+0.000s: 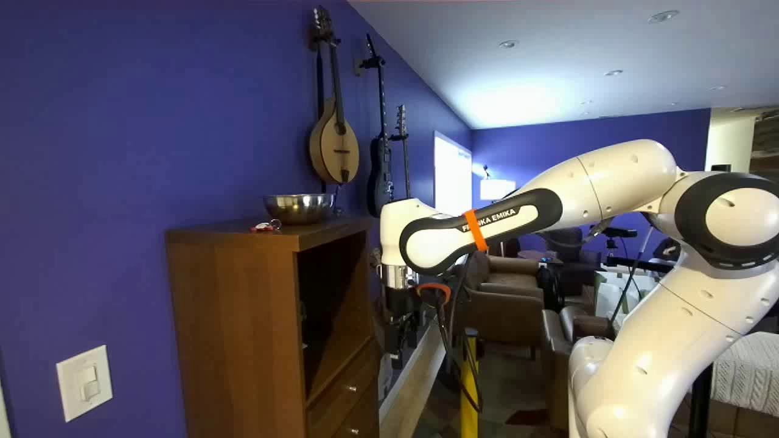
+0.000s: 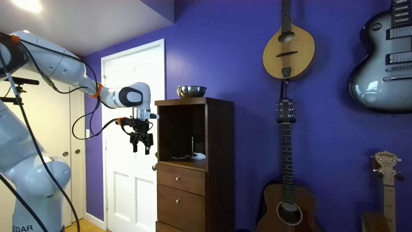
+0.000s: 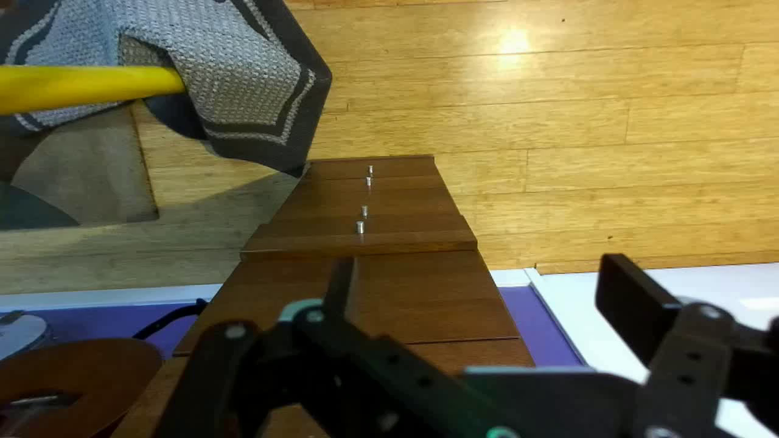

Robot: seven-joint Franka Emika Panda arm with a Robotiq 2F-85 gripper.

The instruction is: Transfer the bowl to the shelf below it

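Observation:
The shiny silver bowl sits upright on the cabinet's flat top in both exterior views [image 1: 298, 210] [image 2: 191, 91]. It is out of the wrist view. The shelf, a brown board [image 2: 173, 164], forms the floor of the cabinet's recessed compartment below the bowl; it also shows at a steep angle in an exterior view [image 1: 341, 356]. My gripper [image 2: 141, 150] points down in front of the cabinet, at compartment height, apart from it and lower than the bowl. In the wrist view its fingers [image 3: 478, 274] are spread wide with nothing between them.
The wooden cabinet [image 1: 237, 316] stands against the purple wall, with knobbed drawers [image 2: 181, 180] under the compartment. White papers [image 2: 198, 156] lie on the shelf. A small red object [image 1: 265, 227] lies beside the bowl. Stringed instruments [image 2: 288, 54] hang on the wall. A yellow pole [image 1: 468, 383] stands near the arm.

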